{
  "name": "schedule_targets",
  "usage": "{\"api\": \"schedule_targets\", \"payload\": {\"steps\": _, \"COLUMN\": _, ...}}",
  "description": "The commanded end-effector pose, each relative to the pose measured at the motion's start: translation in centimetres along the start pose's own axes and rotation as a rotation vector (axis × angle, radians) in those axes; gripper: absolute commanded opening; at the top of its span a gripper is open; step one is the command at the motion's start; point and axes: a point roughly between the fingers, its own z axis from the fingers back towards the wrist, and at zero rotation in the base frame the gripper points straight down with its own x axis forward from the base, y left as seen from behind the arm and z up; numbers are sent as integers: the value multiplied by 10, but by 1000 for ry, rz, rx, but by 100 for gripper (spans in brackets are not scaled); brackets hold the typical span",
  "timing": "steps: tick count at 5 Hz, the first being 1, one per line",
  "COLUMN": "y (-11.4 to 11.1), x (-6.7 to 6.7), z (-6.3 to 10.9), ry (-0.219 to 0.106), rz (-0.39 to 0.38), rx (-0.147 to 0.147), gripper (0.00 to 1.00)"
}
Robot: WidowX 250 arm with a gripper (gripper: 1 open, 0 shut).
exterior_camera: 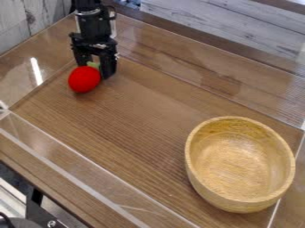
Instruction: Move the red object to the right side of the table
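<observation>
The red object (pixel 82 80), a small round toy, lies on the brown wood-grain table (pixel 155 102) near its far left corner. My black gripper (pixel 93 66) points down just behind and slightly right of the toy. Its fingers (pixel 110 64) stand open with a bit of the toy's green top showing between them. The left finger is close to the toy's top edge; I cannot tell whether it touches. The toy's green top shows only a little.
A round light wooden bowl (pixel 240 162) stands at the front right. Low clear acrylic walls (pixel 71 169) edge the table on the near and left sides. A pale plank wall runs behind the table.
</observation>
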Motion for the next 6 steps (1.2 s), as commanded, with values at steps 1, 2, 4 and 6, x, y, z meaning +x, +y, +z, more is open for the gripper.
{"api": "schedule_targets", "payload": {"steps": 1, "y": 9, "x": 9, "z": 37, "ry": -87, "rz": 21, "rx": 48, "gripper": 100}}
{"api": "schedule_targets", "payload": {"steps": 2, "y": 14, "x": 9, "z": 36, "ry": -79, "rz": 32, "rx": 49, "gripper": 100}}
{"api": "schedule_targets", "payload": {"steps": 4, "y": 22, "x": 10, "z": 31, "ry": -57, "rz": 49, "rx": 58, "gripper": 100}}
{"api": "schedule_targets", "payload": {"steps": 6, "y": 34, "x": 16, "z": 22, "ry": -40, "rz": 61, "rx": 64, "gripper": 100}}
